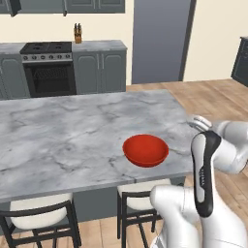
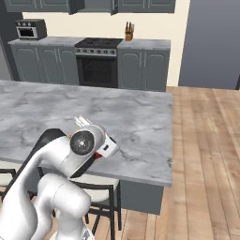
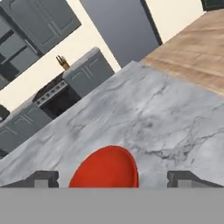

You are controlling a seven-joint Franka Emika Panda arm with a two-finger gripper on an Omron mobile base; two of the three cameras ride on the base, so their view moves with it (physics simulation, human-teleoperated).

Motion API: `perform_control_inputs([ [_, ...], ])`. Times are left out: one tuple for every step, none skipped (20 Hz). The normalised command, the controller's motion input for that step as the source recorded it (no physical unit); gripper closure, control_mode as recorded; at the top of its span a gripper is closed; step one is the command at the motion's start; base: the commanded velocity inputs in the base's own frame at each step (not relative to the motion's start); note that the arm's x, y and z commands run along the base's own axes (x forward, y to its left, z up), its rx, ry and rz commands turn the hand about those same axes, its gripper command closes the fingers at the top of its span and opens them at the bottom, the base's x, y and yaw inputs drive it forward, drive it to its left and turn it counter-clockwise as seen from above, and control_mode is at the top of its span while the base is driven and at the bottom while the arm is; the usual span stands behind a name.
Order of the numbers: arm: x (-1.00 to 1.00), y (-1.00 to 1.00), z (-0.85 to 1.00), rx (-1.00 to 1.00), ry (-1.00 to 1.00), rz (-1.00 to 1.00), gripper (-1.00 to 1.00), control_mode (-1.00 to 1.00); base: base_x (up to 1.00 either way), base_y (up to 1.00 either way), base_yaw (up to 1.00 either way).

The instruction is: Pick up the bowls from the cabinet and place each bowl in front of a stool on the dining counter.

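Note:
The glossy red bowl (image 1: 145, 150) rests on the marble dining counter (image 1: 72, 131) near its front edge, just behind a cream-seated stool (image 1: 140, 194). My gripper (image 1: 197, 122) hovers to the bowl's right, a little above the counter top. In the hand view my gripper (image 3: 114, 179) is open, its fingertips (image 3: 41, 178) spread wide, with the red bowl (image 3: 107, 168) low between them and not gripped. The arm hides the bowl in the right base view, where my gripper (image 2: 83, 123) pokes out above the elbow. The brown wood-grain bowl is out of view. Upper wall cabinets (image 2: 93, 4) show only along the top edge.
A second stool (image 1: 41, 207) stands at the counter's front left. Beyond the island are the stove (image 1: 48, 68), a knife block (image 1: 77, 33), a toaster oven (image 2: 30, 29) and a tall grey fridge (image 1: 160, 38). Wood floor (image 2: 206, 154) lies to the right.

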Motion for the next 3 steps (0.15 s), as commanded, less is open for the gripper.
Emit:
perform_control_inputs([
  [0.00, -0.46, 1.00, 0.00, 0.01, -0.01, -1.00, -1.00, 0.00, 0.00, 0.00],
  [0.00, -0.49, 1.00, 0.00, 0.06, 0.00, -1.00, -1.00, 0.00, 0.00, 0.00],
  [0.00, -0.50, 1.00, 0.00, 0.09, 0.00, -1.00, -1.00, 0.00, 0.00, 0.00],
])
